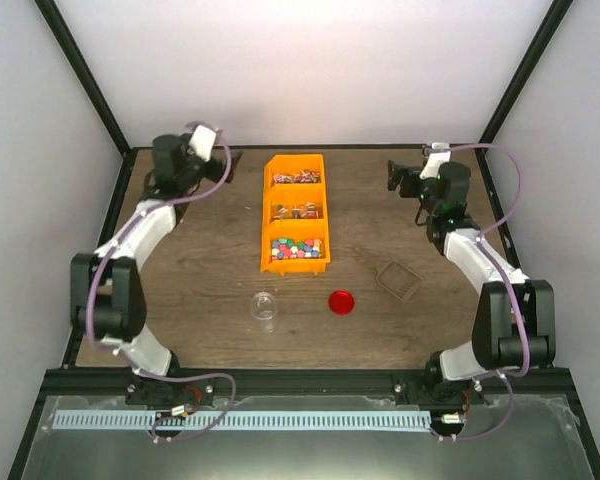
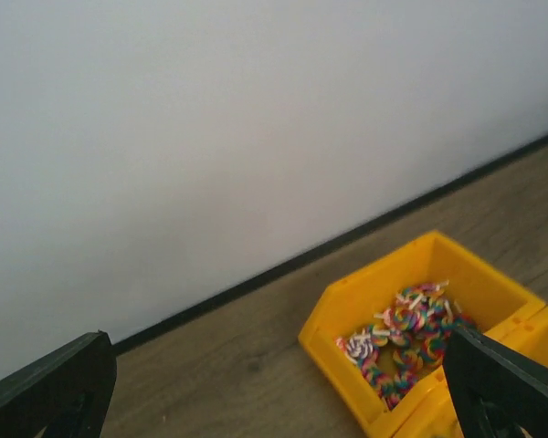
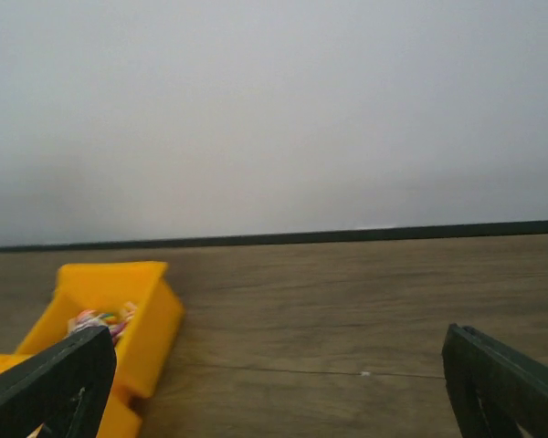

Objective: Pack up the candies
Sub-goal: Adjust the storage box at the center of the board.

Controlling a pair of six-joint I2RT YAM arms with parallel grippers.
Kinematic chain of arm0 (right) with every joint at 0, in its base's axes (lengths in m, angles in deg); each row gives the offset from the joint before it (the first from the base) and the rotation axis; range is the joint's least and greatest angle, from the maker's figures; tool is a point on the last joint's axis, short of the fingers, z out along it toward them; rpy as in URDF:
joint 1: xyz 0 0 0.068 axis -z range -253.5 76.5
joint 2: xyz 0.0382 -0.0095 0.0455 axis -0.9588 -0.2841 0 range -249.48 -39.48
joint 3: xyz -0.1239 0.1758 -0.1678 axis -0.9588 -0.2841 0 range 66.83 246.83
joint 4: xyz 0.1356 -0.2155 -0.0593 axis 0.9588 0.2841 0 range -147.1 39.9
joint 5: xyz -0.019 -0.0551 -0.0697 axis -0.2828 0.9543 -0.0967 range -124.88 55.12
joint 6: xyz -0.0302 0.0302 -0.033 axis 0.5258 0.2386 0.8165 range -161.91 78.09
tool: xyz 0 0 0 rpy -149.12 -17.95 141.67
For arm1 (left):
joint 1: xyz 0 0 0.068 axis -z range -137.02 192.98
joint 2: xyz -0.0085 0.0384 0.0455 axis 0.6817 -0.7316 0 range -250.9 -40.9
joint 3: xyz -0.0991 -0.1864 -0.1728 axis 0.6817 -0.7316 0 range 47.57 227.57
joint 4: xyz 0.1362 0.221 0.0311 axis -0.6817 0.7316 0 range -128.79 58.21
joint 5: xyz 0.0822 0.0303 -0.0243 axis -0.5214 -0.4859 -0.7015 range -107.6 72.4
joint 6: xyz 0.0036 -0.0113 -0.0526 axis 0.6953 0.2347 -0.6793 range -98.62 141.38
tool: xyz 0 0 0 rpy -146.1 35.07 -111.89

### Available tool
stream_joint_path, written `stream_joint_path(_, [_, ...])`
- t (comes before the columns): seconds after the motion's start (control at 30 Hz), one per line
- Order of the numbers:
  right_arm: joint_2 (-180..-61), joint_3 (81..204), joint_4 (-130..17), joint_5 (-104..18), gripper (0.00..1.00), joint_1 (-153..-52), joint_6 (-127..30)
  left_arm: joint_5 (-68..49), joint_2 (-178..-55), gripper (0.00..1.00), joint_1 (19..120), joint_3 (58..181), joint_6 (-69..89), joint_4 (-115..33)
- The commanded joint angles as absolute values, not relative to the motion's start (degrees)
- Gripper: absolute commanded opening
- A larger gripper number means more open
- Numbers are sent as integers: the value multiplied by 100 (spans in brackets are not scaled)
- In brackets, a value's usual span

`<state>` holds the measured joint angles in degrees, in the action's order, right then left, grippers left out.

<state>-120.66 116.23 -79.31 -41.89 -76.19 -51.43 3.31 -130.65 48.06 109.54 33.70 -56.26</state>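
- Tiny multicoloured twisted candies [image 1: 298,246] in the orange plastic bin [image 1: 295,266]: light, hard, probably slippery; pinch across rounded sides.
- Spread wide and empty: left gripper [image 2: 274,392], right gripper [image 3: 274,383].

An orange three-compartment plastic bin [image 1: 295,265] blocks frame centre, with a small clear jar [image 1: 264,308] and a round red lid [image 1: 341,301] below it. The brown wooden table [image 1: 200,250] lies open at left and right.

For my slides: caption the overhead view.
Left gripper and right gripper, open, flank orange tray of candies; jar and lid nearby.
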Motion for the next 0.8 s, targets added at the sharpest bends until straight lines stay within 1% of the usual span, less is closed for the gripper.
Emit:
stream_joint_path(0.0, [-12760,12920,-5777,-5708,100,-7587,-5467,-40,-14337,100,5334,12888,3681,-2401])
stream_joint_path(0.03, [-12933,13206,-5441,-5913,100,-7587,-5466,92,-14626,100,5436,13258,3939,-2069])
stream_joint_path(0.1, [-13089,13475,-5100,-6385,100,-7588,-5482,366,-14979,100,5562,13636,4097,-1930])
stream_joint_path(0.2, [-12999,13339,-5400,-6740,100,-7591,-5801,571,-15349,100,5683,13960,4230,-1950])
stream_joint_path(0.33, [-13163,13396,-5363,-7105,100,-7587,-5967,1067,-15961,99,5776,14625,4580,-1644])
stream_joint_path(0.47, [-13374,13637,-5019,-7282,100,-7587,-5797,1541,-16394,88,5783,14851,4688,-1663])
stream_joint_path(0.53, [-13448,13777,-4831,-7328,100,-7587,-5730,1566,-16619,83,5800,15002,4715,-1657])
stream_joint_path(0.63, [-13536,13940,-4629,-7345,100,-7587,-5635,1655,-16902,80,5801,15172,4750,-1655])
stream_joint_path(0.77, [-13633,14107,-4435,-7358,100,-7589,-5529,1685,-17193,80,5801,15350,4818,-1646])
